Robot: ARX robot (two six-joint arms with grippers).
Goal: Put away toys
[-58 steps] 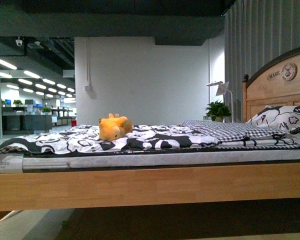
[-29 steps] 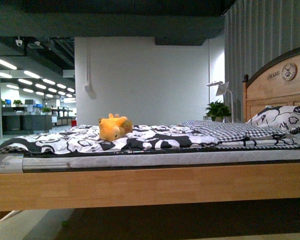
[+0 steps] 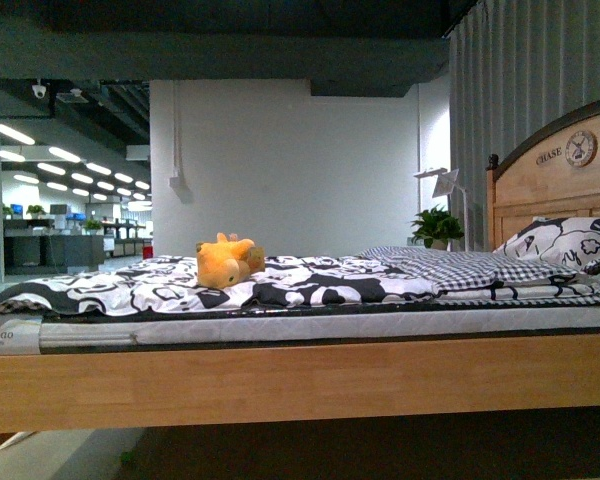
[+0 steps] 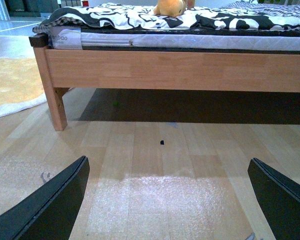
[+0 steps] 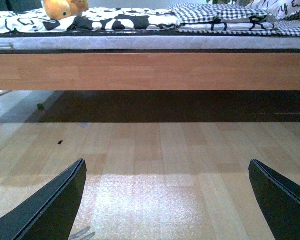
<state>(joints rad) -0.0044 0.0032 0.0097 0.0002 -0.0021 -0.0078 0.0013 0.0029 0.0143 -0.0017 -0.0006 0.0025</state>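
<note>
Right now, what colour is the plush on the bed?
Orange-yellow: the plush shows best in the front view.

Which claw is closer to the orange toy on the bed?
Left, probably: plush toy sits nearly straight ahead of left gripper, off sideways from right gripper; both distant.

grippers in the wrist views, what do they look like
Only the fingers show. The left gripper has two flat, matte black fingers tapering to pointed tips, with no markings or cables visible. The right gripper looks the same. Neither arm appears in the front view.
</note>
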